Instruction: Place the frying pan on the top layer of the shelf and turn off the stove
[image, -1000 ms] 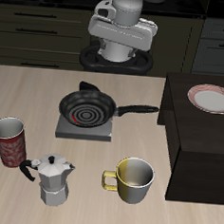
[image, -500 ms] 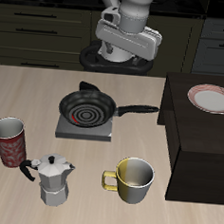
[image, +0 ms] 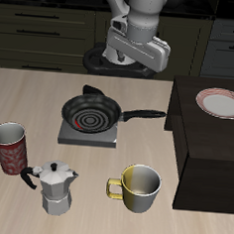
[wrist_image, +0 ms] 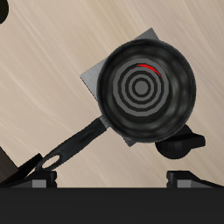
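The black frying pan (image: 90,112) sits on the stove (image: 88,134), a small grey plate, in the middle of the table. Its long handle (image: 147,115) points toward the shelf (image: 206,151), a large dark box with a flat top. My gripper (image: 137,53) hangs high above the table's back, behind the pan, open and empty. In the wrist view the pan (wrist_image: 144,87) covers the stove (wrist_image: 91,80), with a red sliver of coil (wrist_image: 149,67) showing. The black knob (wrist_image: 182,144) sticks out beside the pan. The handle (wrist_image: 74,147) runs toward my fingers (wrist_image: 39,179).
A plate (image: 222,101) with a red rim lies on the shelf's top. A red mug (image: 9,146), a metal moka pot (image: 54,187) and a yellowish mug (image: 138,186) stand nearer the table's front edge.
My gripper's hand has tilted and shifted slightly toward the shelf's side while staying high. The pan and the other things have not moved.
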Available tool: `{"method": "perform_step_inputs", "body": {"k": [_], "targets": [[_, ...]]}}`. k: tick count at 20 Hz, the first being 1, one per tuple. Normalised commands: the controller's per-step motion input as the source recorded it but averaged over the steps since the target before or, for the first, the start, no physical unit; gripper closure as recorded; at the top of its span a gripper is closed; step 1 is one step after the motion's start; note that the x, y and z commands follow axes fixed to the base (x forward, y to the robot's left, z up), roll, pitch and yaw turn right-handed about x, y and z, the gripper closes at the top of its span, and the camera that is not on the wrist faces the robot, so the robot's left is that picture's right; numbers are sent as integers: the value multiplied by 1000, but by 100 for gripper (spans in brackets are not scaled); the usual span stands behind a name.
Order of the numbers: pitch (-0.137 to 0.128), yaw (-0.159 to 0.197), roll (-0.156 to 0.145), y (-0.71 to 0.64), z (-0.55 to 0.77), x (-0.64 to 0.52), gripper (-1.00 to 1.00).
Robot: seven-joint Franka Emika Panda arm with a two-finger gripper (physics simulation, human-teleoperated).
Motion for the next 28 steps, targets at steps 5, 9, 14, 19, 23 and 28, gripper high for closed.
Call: {"method": "perform_step_inputs", "body": {"k": [5, 9, 14, 19, 23, 28], "targets": [[-2, -130, 62, 254, -56, 21, -100], [-19, -144, 80, 186, -21, 28, -100], [-22, -174, -2, -91, -48, 81, -100], [-30, -113, -78, -63, -72, 22, -100], [13, -128, -6, 72, -153, 45, -100], [-10, -103, -37, -34, -122, -18, -100]]}}
